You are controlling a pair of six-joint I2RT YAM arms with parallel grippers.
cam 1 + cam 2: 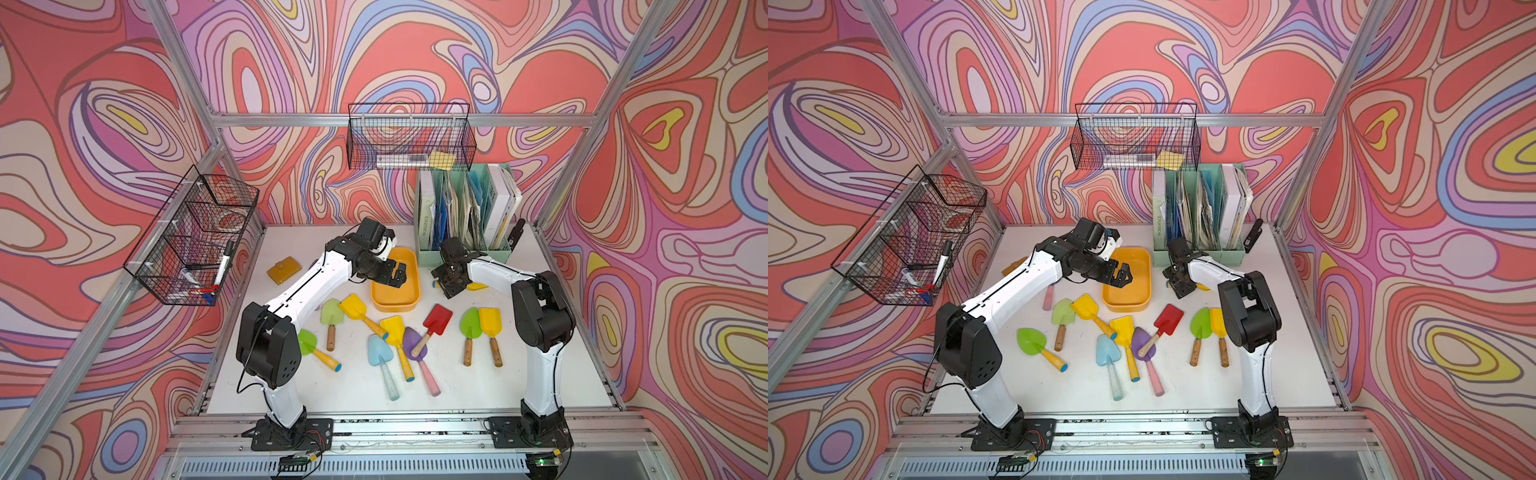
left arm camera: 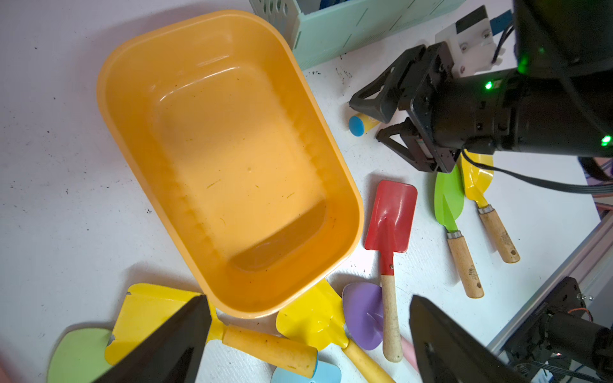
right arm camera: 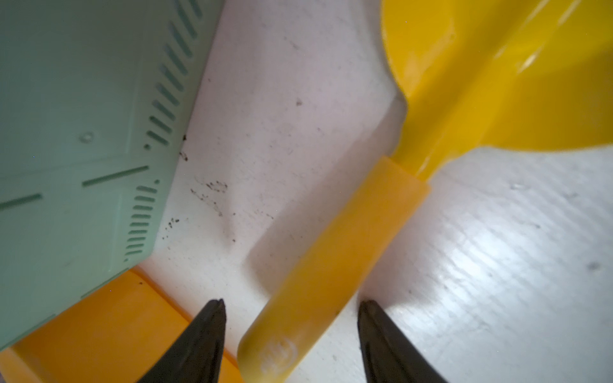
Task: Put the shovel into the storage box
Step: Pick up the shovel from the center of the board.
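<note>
White table (image 1: pixel 457 395); right gripper (image 3: pixel 292 331) straddles yellow shovel (image 3: pixel 348 248) handle (jaws apart).

The shovel (image 3: pixel 338 265) lies on the counter (image 1: pixel 469 386), its handle between the right jaws with a gap on either side. The file organizer (image 1: pixel 498 254) stands just beyond them. The storage box (image 1: pixel 395 306) sits under the left jaws. Loose shovels (image 1: pixel 392 328) lie nearer the arm bases.
</note>
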